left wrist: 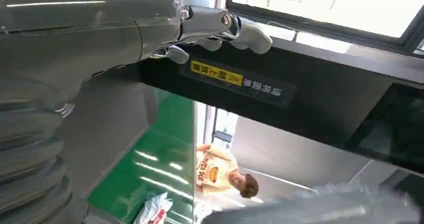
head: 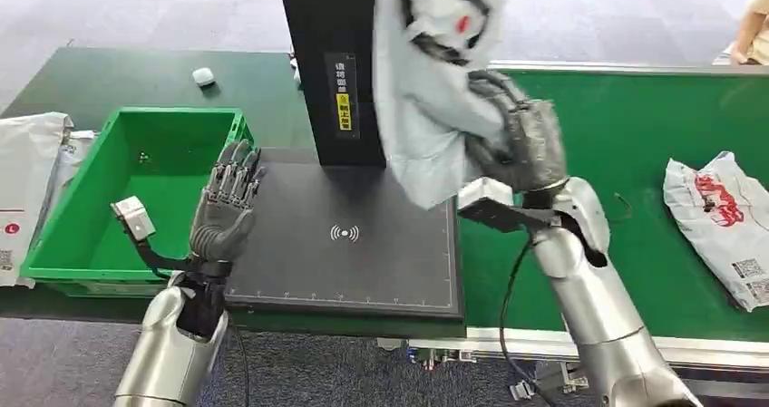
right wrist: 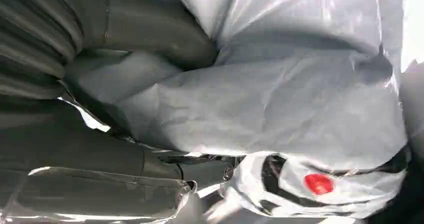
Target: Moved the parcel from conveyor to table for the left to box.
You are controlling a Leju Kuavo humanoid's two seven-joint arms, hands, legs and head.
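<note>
My right hand (head: 524, 144) grips a pale grey plastic parcel (head: 426, 81) and holds it up in the air, above the back right part of the black scanning table (head: 363, 262). The parcel (right wrist: 280, 99) is crumpled, with black and red print, and the right hand (right wrist: 100, 39) clutches one end of it. My left hand (head: 228, 203) stands upright with its fingers apart and nothing in it, at the table's left edge beside the green box (head: 145, 189). In the left wrist view the left hand's fingers (left wrist: 235, 29) are stretched out towards a black post.
A black post (head: 331, 62) with a yellow label rises behind the table. A second white parcel (head: 721, 221) lies on the green conveyor (head: 635, 135) at the right. White bags (head: 27, 162) lie left of the box. A person (head: 753, 26) is at the far right.
</note>
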